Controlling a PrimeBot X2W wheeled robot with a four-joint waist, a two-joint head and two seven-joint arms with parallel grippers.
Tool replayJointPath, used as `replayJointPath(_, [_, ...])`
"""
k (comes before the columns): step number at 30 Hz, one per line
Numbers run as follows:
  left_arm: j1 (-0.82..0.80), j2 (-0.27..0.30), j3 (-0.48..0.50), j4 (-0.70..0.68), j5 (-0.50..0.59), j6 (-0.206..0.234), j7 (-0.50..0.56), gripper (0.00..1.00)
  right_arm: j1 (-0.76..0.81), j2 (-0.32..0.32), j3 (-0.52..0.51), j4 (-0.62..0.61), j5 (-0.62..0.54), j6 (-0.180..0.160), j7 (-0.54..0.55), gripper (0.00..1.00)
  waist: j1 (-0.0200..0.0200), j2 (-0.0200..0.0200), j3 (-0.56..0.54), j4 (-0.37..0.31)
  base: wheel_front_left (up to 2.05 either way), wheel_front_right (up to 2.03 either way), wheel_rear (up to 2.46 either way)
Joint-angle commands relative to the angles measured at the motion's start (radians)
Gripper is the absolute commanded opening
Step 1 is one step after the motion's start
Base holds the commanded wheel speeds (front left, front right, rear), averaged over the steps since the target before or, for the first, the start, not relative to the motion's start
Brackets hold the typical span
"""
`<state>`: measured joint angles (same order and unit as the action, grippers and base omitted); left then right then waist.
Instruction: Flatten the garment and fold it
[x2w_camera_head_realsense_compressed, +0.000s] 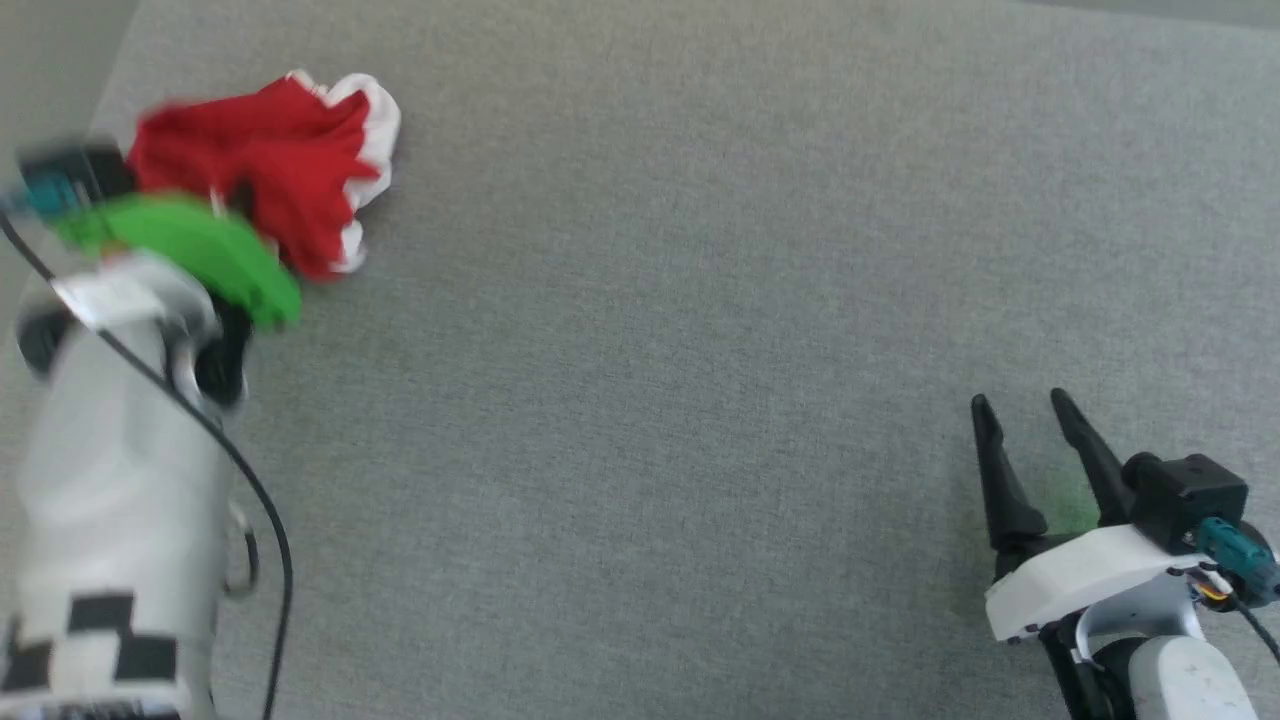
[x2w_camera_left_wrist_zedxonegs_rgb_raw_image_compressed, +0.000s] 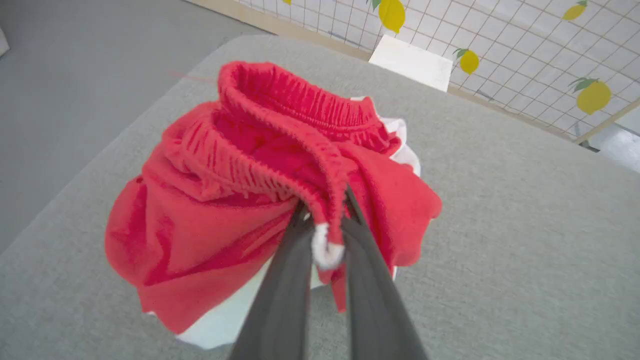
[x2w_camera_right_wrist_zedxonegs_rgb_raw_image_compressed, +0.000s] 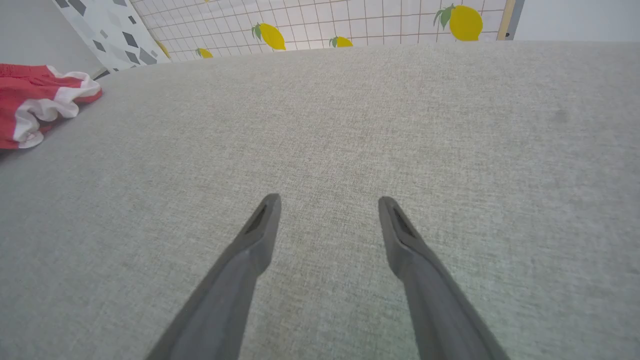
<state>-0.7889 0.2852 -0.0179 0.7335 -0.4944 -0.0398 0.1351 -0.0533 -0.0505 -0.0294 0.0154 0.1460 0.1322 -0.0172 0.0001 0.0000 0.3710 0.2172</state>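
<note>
The garment (x2w_camera_head_realsense_compressed: 290, 170), red shorts with white trim, lies bunched at the far left of the grey surface. In the left wrist view the garment (x2w_camera_left_wrist_zedxonegs_rgb_raw_image_compressed: 240, 210) is a crumpled heap with its ribbed waistband on top. My left gripper (x2w_camera_left_wrist_zedxonegs_rgb_raw_image_compressed: 326, 215) is shut on a fold of the waistband with a bit of white trim pinched between the fingers. In the head view the left wrist covers most of its fingers beside the cloth. My right gripper (x2w_camera_head_realsense_compressed: 1020, 405) stands open at the lower right, far from the garment (x2w_camera_right_wrist_zedxonegs_rgb_raw_image_compressed: 35, 107), with nothing between its fingers (x2w_camera_right_wrist_zedxonegs_rgb_raw_image_compressed: 262, 220).
The grey fabric surface (x2w_camera_head_realsense_compressed: 650, 350) stretches wide between the two arms. Its left edge runs close to the garment, with floor beyond. A tiled wall with lemon prints (x2w_camera_left_wrist_zedxonegs_rgb_raw_image_compressed: 590, 95) and a white panel (x2w_camera_left_wrist_zedxonegs_rgb_raw_image_compressed: 412, 62) stand past the far edge.
</note>
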Motion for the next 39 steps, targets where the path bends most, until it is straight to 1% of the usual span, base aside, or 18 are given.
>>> replayJointPath(1, [-0.064,0.017,-0.011,-0.034,0.017,-0.023,-0.028,0.0,-0.016,0.0,0.009,0.009,0.012,-0.002,-0.01,1.0,-0.0001,0.0,-0.037,0.003,0.0,0.0,0.0])
replayJointPath(3, [-0.109,0.027,-0.044,-0.082,0.035,-0.05,-0.05,0.0,-0.017,0.0,0.02,0.025,0.025,-0.002,-0.019,1.0,-0.0001,0.0,-0.067,-0.004,0.0,0.0,0.0])
replayJointPath(7, [-0.188,0.027,-0.118,-0.191,0.053,-0.078,-0.063,0.0,-0.017,0.0,0.042,0.069,0.059,-0.002,-0.043,1.0,-0.0001,0.0,-0.129,-0.034,0.0,0.0,0.0])
replayJointPath(11, [-0.221,0.009,-0.198,-0.299,0.035,-0.088,-0.033,0.0,-0.018,0.0,0.06,0.114,0.093,-0.002,-0.071,1.0,-0.0001,0.0,-0.183,-0.08,0.0,0.0,0.0])
replayJointPath(14, [-0.202,-0.016,-0.253,-0.359,0.0,-0.09,0.008,0.0,-0.014,0.0,0.066,0.142,0.108,-0.002,-0.09,1.0,-0.0001,0.0,-0.211,-0.118,0.0,0.0,0.0])
replayJointPath(18, [-0.106,-0.062,-0.36,-0.429,-0.048,-0.09,0.07,0.0,-0.005,0.0,0.056,0.168,0.116,-0.002,-0.108,1.0,-0.0001,0.0,-0.234,-0.17,0.0,0.0,0.0])
replayJointPath(22, [0.033,-0.102,-0.46,-0.448,-0.09,-0.091,0.128,0.0,0.002,0.0,0.042,0.182,0.113,-0.002,-0.116,1.0,-0.0001,0.0,-0.244,-0.217,0.0,0.0,0.0])
replayJointPath(25, [0.148,-0.136,-0.522,-0.413,-0.122,-0.091,0.166,0.0,0.01,0.0,0.033,0.188,0.114,-0.002,-0.12,1.0,-0.0001,0.0,-0.252,-0.244,0.0,0.0,0.0])
replayJointPath(29, [0.296,-0.181,-0.614,-0.335,-0.144,-0.09,0.203,0.0,0.023,0.0,0.027,0.199,0.123,-0.002,-0.125,1.0,-0.0001,0.0,-0.267,-0.268,0.0,0.0,0.0])
replayJointPath(32, [0.366,-0.204,-0.663,-0.276,-0.161,-0.087,0.226,0.01,0.03,0.0,0.029,0.207,0.13,-0.002,-0.129,1.0,-0.0001,0.0,-0.281,-0.276,0.0,0.0,0.0])
replayJointPath(33, [0.376,-0.208,-0.67,-0.264,-0.169,-0.084,0.233,0.35,0.032,0.0,0.03,0.209,0.131,-0.002,-0.13,1.0,-0.0001,0.0,-0.283,-0.277,0.0,0.0,0.0])
replayJointPath(34, [0.381,-0.213,-0.672,-0.256,-0.18,-0.081,0.237,1.0,0.034,0.0,0.03,0.211,0.133,-0.002,-0.132,1.0,-0.0001,0.0,-0.287,-0.275,0.0,0.0,0.0])
replayJointPath(37, [0.371,-0.222,-0.64,-0.268,-0.224,-0.064,0.218,1.0,0.041,0.0,0.034,0.218,0.14,-0.002,-0.137,1.0,-0.0001,0.0,-0.305,-0.267,0.0,0.0,0.0])
replayJointPath(39, [0.359,-0.226,-0.597,-0.294,-0.266,-0.051,0.195,1.0,0.046,0.0,0.035,0.222,0.142,-0.002,-0.138,1.0,-0.0001,0.0,-0.318,-0.258,0.0,0.0,0.0])
